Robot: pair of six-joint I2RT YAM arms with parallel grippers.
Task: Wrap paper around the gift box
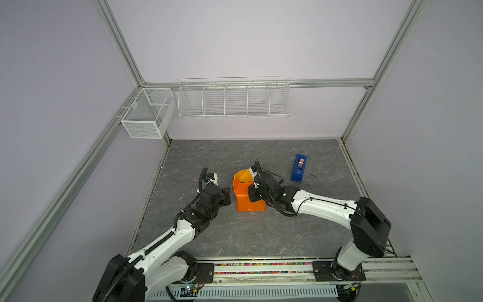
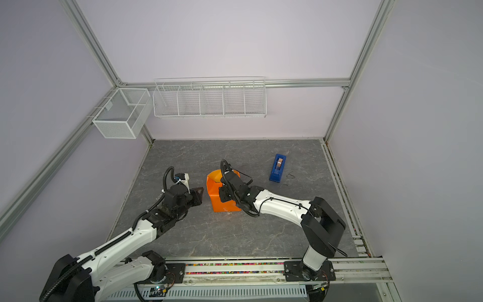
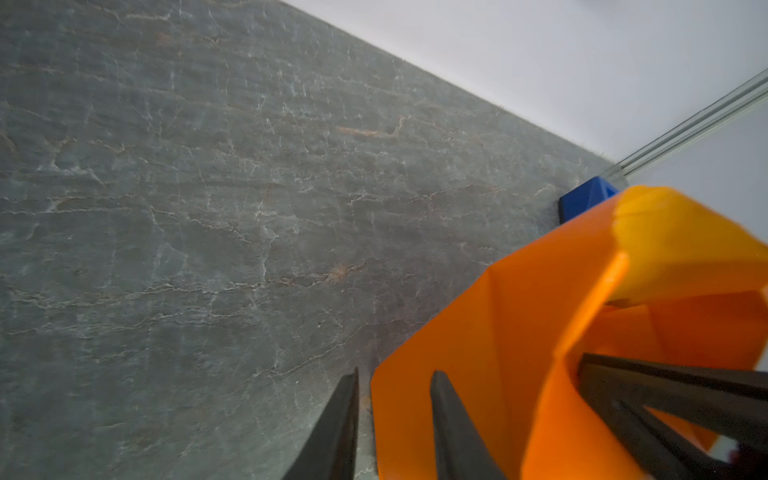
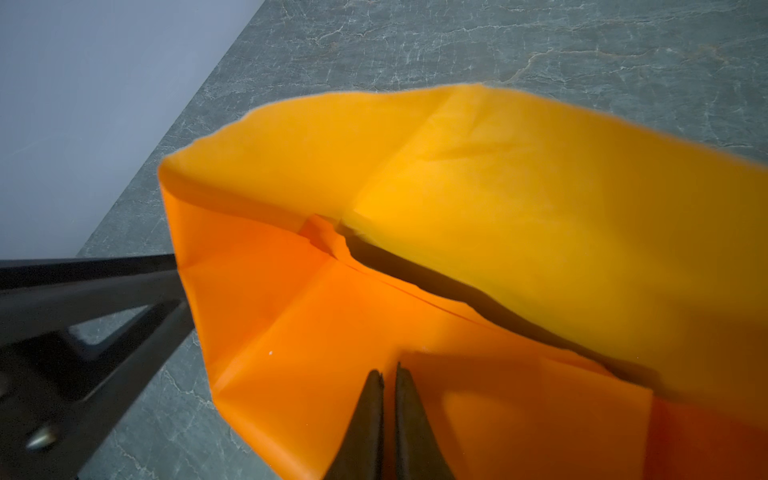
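- In both top views the paper (image 1: 241, 194) (image 2: 214, 194) is sitting near the middle of the counter (image 1: 235, 235), folded round into a boxy bundle. The gift box is not showing, so I'm taking it to be hidden inside.
- The bundle's far end is gaping open, and the tape dispenser (image 1: 298, 168) (image 2: 277, 168) is lying well apart toward the far right corner.
- The right jaws are resting on top of the bundle, and the left jaws are hanging just beside its left wall.
- In the left wrist view the left jaws are standing a narrow way apart and gripping nothing. The paper (image 3: 540, 311) is lying just beyond them.
- In the right wrist view the right jaws are looking closed, with their tips together over the overlapped top sheet. The paper (image 4: 498, 187) is rearing up ahead of them at its loose far end.
- I'm reading this as the end-folding step: the wrap round the body looks done, and the far end is not yet closed.
- The next move is calling for the left jaws to tuck that side wall inward while the right ones pin the seam. The paper is thin, so it is asking for a light touch to avoid creasing or tearing.
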